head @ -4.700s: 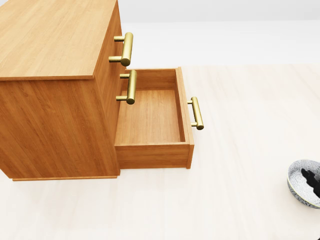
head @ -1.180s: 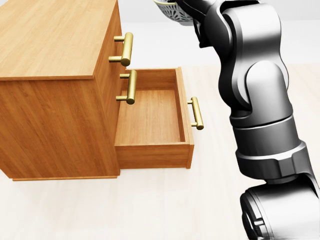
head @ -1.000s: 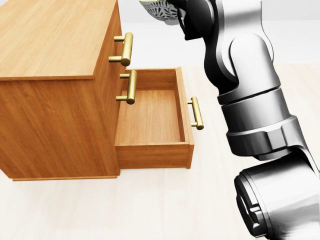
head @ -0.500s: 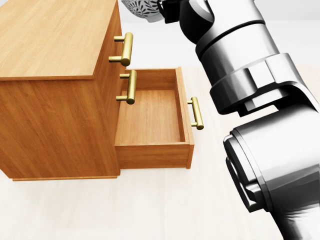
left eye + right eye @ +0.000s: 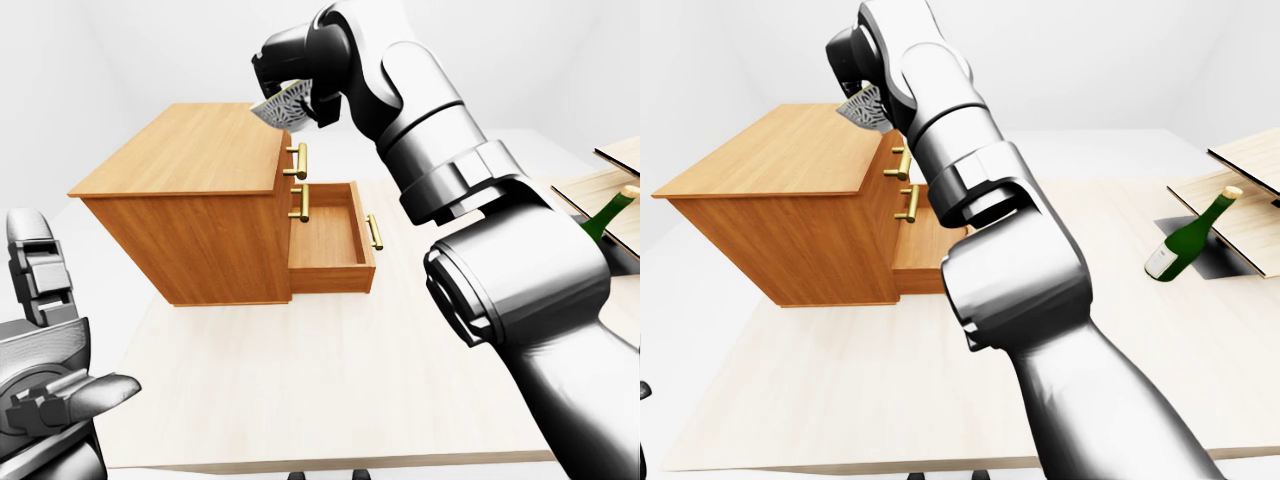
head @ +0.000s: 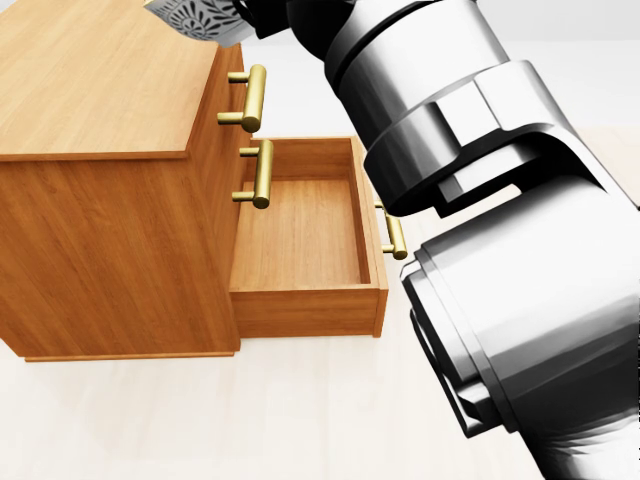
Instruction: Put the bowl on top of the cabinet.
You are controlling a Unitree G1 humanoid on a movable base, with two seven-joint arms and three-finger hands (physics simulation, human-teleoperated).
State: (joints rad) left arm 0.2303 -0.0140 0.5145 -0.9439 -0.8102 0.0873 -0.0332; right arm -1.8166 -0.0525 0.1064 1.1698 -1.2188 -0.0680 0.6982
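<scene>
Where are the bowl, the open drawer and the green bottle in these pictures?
bowl [image 5: 282,108]: left-eye view, on its patterned outer wall.
open drawer [image 6: 300,235]: head view, on its bare inner floor.
green bottle [image 5: 1181,245]: right-eye view, on its body below the neck.

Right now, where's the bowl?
Left-eye view, upper centre: the bowl is held tilted in the right hand, over the right edge of the cabinet top, just above the brass handles.

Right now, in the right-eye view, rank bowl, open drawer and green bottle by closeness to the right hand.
1. bowl, held by the right hand, top left.
2. open drawer, below it, centre-left.
3. green bottle, far right.
</scene>
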